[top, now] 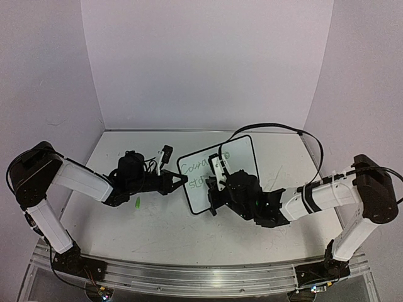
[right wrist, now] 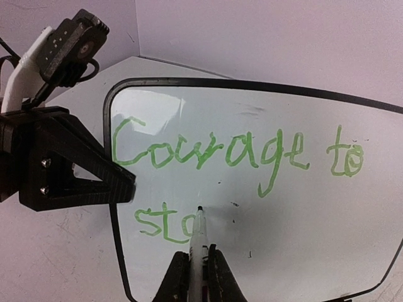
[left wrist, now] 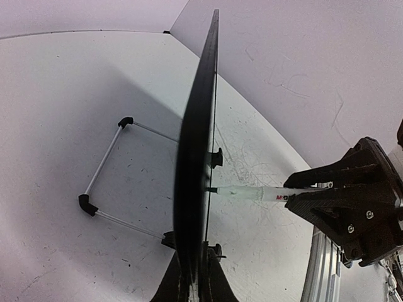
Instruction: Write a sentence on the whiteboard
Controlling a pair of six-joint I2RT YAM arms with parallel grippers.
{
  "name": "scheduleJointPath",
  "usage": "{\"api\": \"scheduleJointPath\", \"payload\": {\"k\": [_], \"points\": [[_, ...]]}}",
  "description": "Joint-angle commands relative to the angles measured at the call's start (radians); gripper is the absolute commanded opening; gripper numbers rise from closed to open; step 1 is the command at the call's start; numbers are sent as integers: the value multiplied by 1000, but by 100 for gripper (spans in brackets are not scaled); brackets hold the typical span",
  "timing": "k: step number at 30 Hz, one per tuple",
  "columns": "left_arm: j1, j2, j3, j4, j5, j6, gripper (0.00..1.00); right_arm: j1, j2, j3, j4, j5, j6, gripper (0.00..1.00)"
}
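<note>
You see the small white board with thin black frame (right wrist: 302, 245) standing near the middle of the scuffed white table (top: 157, 233). The left gripper (top: 182, 180) is clamped on its left edge. The right gripper (right wrist: 194, 274) is closed around a thin white marker (right wrist: 200, 229), whose tip touches the board beside the green handwritten words (right wrist: 233, 157) "Courage to" and "sto".

The space is closed in by plain pale walls with a faint lilac cast: a back wall (top: 208, 63), a left wall (top: 38, 75) and a right wall (top: 371, 75), joined at straight vertical corners. A white counter (top: 157, 233) is set between them, marked with grey scuffs and dark specks. An aluminium rail (top: 201, 272) is fixed along its near edge. Soft, even light is cast throughout.
</note>
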Motion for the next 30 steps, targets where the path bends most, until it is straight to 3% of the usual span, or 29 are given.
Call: {"api": "scheduleJointPath", "payload": {"k": [1, 30], "points": [[1, -11, 6, -54, -26, 57, 0, -13, 22, 16, 12, 31, -3, 0], [1, -24, -9, -54, -33, 52, 0, -13, -63, -78, -69, 15, 65, 0]]}}
